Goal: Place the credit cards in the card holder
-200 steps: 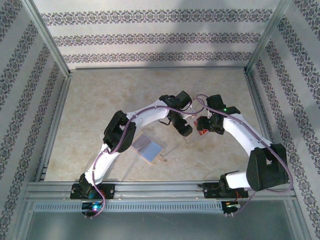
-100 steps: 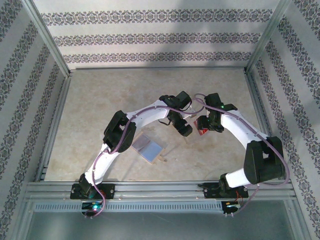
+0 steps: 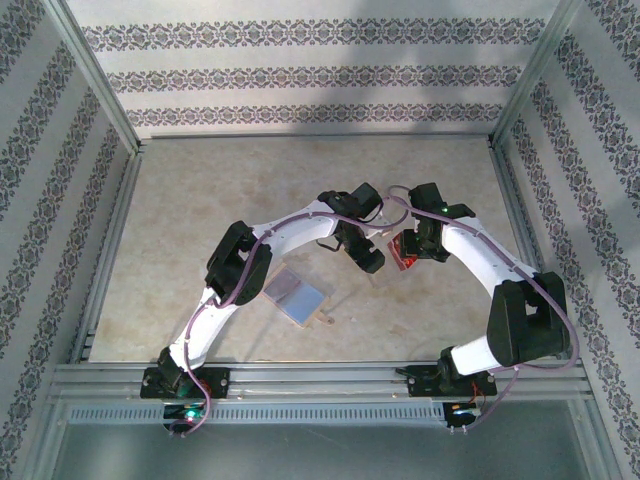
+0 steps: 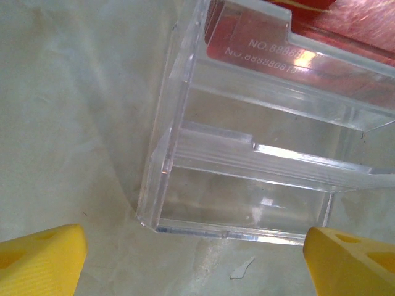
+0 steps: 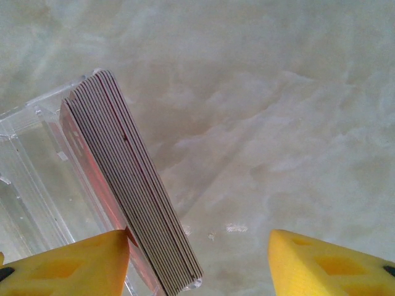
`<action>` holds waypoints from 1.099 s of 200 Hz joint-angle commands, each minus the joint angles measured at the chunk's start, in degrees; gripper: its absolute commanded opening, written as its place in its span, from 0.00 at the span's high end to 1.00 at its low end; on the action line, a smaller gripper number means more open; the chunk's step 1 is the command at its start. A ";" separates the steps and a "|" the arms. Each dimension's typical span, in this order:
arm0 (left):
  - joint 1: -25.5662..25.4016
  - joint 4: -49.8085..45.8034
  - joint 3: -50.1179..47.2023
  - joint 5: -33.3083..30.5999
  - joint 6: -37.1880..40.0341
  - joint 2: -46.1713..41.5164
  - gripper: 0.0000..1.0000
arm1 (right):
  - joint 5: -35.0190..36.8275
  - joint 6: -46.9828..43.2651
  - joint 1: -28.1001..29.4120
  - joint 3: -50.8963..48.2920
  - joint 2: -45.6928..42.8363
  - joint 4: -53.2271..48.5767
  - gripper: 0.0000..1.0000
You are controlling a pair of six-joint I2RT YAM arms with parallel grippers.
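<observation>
Right gripper (image 5: pixel 200 262) stands released, jaws apart: in its wrist view one yellow finger (image 5: pixel 74 262) sits right against the near end of the credit cards (image 5: pixel 129 185), the other well clear over the bare table (image 5: pixel 278 123). They form a thick stack on edge, red-faced, leaning in a clear plastic box (image 5: pixel 31 160). Left gripper (image 4: pixel 194 259) is spread wide too, grasping nothing, just in front of that box. From above, a tan-edged lilac and blue board lies flat on the table, apart from both grippers, nearer the left arm
</observation>
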 commanded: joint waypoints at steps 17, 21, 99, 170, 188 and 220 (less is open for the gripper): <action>-0.56 -2.54 -2.19 -1.96 -0.32 0.63 0.09 | 2.04 -1.19 -0.42 1.36 -0.27 -2.07 0.47; -0.56 -2.58 -2.13 -2.04 -0.27 0.63 0.09 | 1.98 -1.19 -0.40 1.34 -0.19 -2.11 0.48; -0.58 -2.46 -2.39 -1.06 -0.36 0.76 0.09 | 0.48 -1.69 -0.11 2.07 -0.74 -3.12 0.68; -0.56 -2.68 -1.55 -0.96 -0.64 1.06 0.09 | 0.20 -1.32 2.32 3.77 -0.98 -5.10 0.91; -0.54 -2.98 -1.32 -1.03 -0.62 0.86 0.09 | -0.19 -1.01 3.13 4.86 -1.01 -6.31 0.94; -0.56 -3.41 -1.34 -0.84 -0.89 -0.37 0.09 | -1.90 -0.51 4.05 6.82 -2.02 -7.81 0.97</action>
